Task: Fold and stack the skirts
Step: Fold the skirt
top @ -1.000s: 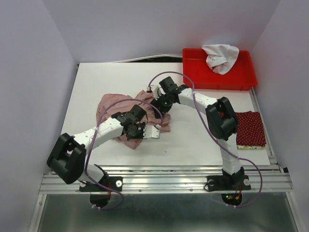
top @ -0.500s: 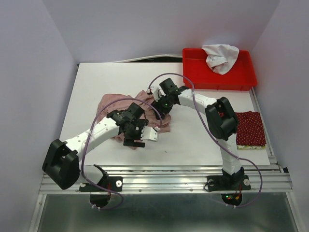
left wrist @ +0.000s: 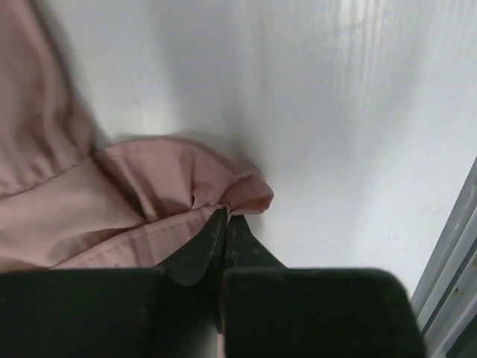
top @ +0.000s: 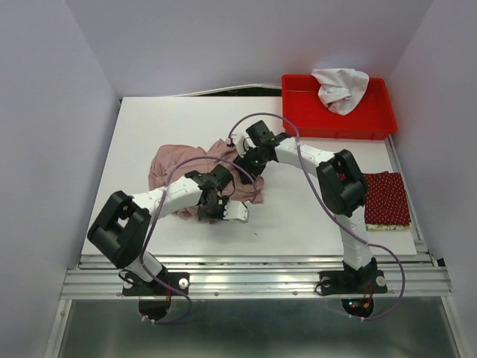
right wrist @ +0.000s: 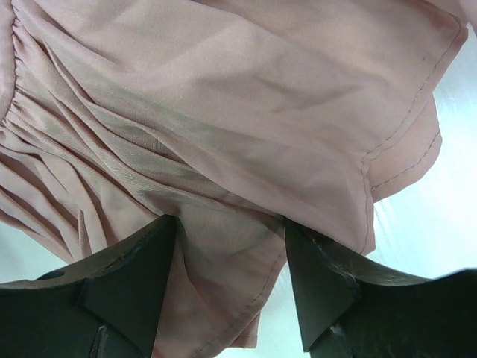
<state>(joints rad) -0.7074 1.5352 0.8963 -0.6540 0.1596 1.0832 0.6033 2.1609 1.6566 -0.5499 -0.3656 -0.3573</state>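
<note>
Skirt (top: 168, 165), dusty-pink, crumpled on table (top: 313, 216) centre-left, long axis roughly left to right. Left gripper (left wrist: 226, 216) pinched shut on its near hem corner; right gripper (right wrist: 227, 227), jaws spread, straddles the far-right edge — each arm at its own end.

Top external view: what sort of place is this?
Probably a lab robot cell: plain walls box in a white table, two arms are bolted to a metal rail, a red bin holds white cloth.
</note>
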